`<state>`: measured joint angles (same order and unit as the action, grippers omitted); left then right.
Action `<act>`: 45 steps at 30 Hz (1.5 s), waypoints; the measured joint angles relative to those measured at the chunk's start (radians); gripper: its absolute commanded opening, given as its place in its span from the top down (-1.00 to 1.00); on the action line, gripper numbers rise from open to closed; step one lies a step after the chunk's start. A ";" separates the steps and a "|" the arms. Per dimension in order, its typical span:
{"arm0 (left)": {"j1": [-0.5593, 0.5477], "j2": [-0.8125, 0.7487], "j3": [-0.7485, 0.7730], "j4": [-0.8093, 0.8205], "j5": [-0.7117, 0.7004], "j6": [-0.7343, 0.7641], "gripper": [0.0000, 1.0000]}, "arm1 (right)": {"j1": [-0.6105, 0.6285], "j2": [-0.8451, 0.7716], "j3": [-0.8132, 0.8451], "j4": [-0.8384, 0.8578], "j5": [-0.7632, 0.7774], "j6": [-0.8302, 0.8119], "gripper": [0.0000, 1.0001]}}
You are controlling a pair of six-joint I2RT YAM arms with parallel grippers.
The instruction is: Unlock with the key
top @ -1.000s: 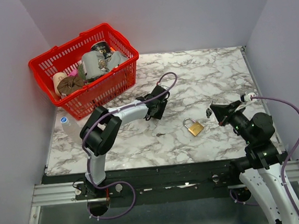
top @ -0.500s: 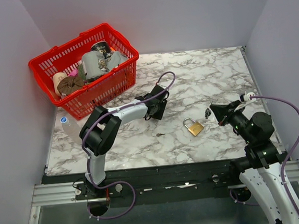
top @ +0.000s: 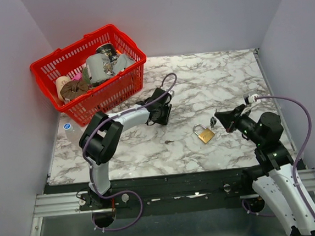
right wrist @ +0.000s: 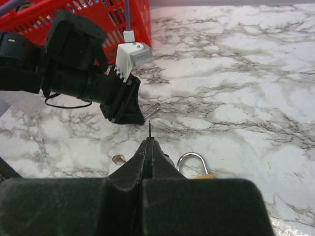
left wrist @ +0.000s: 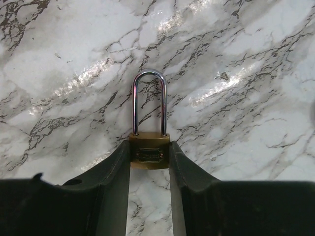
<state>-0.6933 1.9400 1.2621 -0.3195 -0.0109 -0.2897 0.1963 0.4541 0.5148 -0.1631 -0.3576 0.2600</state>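
The top view shows both arms. It hides the far padlock, which is under the left pincer. The left wrist view shows this padlock flat on the counter. Its brass body lies between the two fingers and its silver shackle points straight away from the camera. The left pincer is clamped on the body, with a finger flush against each side.

The right wrist view shows the key as a thin silver blade. It sticks straight out from the tips of the right pincer, whose fingers are clenched on it and cover the head. The blade's long axis runs in line with the pincer and aims at the left pincer and the shackle poking out from it. From above, the key is only a dark speck at the tip of the right pincer. It points up in the picture and sits near the shackle of the near padlock.

A small metal bit lies loose on the counter between the arms.

The left arm is folded at the elbow. Its forearm runs right toward the middle of the counter, below the red basket. The right arm is bent, and its forearm leans in toward the left.
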 measured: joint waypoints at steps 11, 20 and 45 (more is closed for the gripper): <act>0.077 -0.084 -0.149 0.162 0.147 -0.193 1.00 | 0.210 0.181 -0.054 0.148 -0.021 0.074 0.99; 0.090 -0.157 -0.271 0.243 0.170 -0.372 1.00 | 0.357 0.489 -0.051 0.323 0.002 0.207 0.99; 0.090 -0.253 -0.315 0.225 0.180 -0.441 1.00 | 0.408 0.859 0.023 0.515 -0.051 0.366 0.99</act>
<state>-0.6037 1.6871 0.9466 -0.0948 0.1692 -0.7311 0.6044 1.3136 0.5377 0.3515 -0.4088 0.6262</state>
